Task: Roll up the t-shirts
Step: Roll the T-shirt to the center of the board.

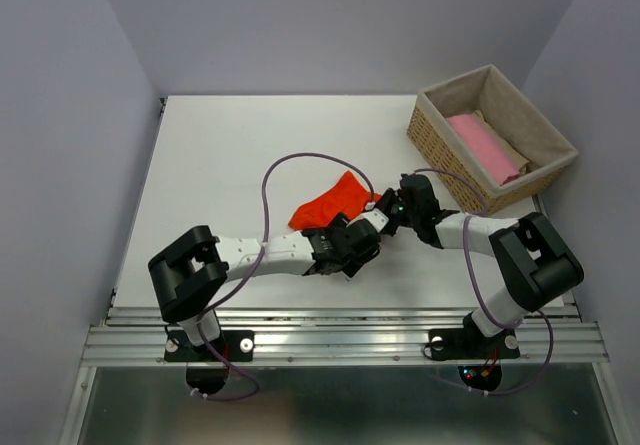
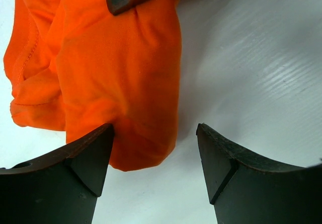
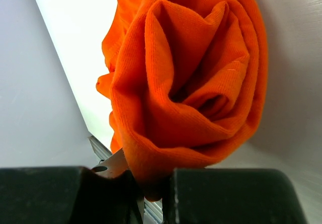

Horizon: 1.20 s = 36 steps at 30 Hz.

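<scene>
- Orange t-shirt: rolled into a loose bundle, lying mid-way across the table, between both grippers.
- Right gripper: fingers clamped on the spiral end of the roll.
- Left gripper: fingers apart, straddling the roll's other end, one finger touching the cloth.
- Pink t-shirt: inside the basket, far right corner.

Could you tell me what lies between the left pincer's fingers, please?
In the left wrist view, the end of the orange t-shirt sits between the fingers of the open left pincer, close to one; bare table fills the rest.
</scene>
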Available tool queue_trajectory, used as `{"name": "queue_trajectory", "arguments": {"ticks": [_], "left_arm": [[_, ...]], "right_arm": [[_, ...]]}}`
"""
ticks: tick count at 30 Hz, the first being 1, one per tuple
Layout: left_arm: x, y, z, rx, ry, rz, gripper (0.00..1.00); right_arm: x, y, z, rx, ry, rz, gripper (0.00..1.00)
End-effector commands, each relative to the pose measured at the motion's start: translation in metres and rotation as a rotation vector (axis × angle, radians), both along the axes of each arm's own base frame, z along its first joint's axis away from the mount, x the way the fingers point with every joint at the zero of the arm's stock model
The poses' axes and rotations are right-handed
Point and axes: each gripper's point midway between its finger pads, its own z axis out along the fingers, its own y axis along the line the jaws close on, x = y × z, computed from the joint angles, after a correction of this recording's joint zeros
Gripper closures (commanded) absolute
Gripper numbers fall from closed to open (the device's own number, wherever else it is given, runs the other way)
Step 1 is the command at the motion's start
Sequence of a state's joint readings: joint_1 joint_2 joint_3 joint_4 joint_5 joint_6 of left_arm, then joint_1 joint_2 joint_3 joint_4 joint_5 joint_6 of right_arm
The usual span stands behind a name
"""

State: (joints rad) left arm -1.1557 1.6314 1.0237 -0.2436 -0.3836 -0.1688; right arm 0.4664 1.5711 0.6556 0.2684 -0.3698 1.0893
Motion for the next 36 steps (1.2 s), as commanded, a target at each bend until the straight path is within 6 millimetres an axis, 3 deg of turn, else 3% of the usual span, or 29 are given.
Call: {"name": "queue_trajectory", "arguments": {"ticks": [1, 7, 11, 15, 18, 19, 22, 23, 25, 26, 29, 36], "left_arm": [[0.014, -0.007, 0.008, -0.003, -0.067, 0.034, 0.22], [0.024, -0.008, -0.007, 0.054, -0.099, 0.054, 0.24], [0.029, -0.012, -0.008, 0.046, -0.091, 0.048, 0.36], [0.03, -0.016, -0.005, -0.001, -0.038, 0.011, 0.6], [0.027, -0.02, 0.004, -0.061, 0.018, -0.036, 0.7], [0.026, -0.021, 0.007, -0.078, 0.033, -0.047, 0.81], [0.028, -0.02, 0.02, -0.15, 0.1, -0.077, 0.97], [0.027, -0.021, 0.023, -0.167, 0.115, -0.086, 1.0], [0.02, -0.026, 0.028, -0.215, 0.171, -0.134, 1.0], [0.019, -0.026, 0.033, -0.244, 0.193, -0.149, 1.0], [0.008, -0.032, 0.042, -0.317, 0.27, -0.213, 1.0], [-0.008, -0.035, 0.053, -0.497, 0.465, -0.311, 1.0]], "right_arm": [[0.013, 0.009, 0.034, 0.049, -0.086, 0.005, 0.99], [0.011, 0.009, 0.037, 0.048, -0.095, 0.014, 0.99], [0.007, 0.008, 0.034, 0.049, -0.085, 0.02, 0.99], [0.001, 0.005, 0.029, 0.038, -0.072, 0.022, 0.97], [-0.001, 0.002, 0.024, 0.022, -0.064, 0.019, 0.89], [-0.001, 0.001, 0.023, 0.016, -0.065, 0.015, 0.86], [-0.002, -0.002, 0.019, -0.01, -0.062, 0.012, 0.66], [-0.001, -0.004, 0.019, -0.017, -0.066, 0.009, 0.51], [0.0, -0.005, 0.021, -0.029, -0.074, 0.002, 0.44], [0.0, -0.008, 0.022, -0.042, -0.08, -0.001, 0.33], [0.002, -0.012, 0.028, -0.075, -0.096, -0.011, 0.13], [0.007, -0.026, 0.048, -0.141, -0.143, -0.055, 0.02]]}}
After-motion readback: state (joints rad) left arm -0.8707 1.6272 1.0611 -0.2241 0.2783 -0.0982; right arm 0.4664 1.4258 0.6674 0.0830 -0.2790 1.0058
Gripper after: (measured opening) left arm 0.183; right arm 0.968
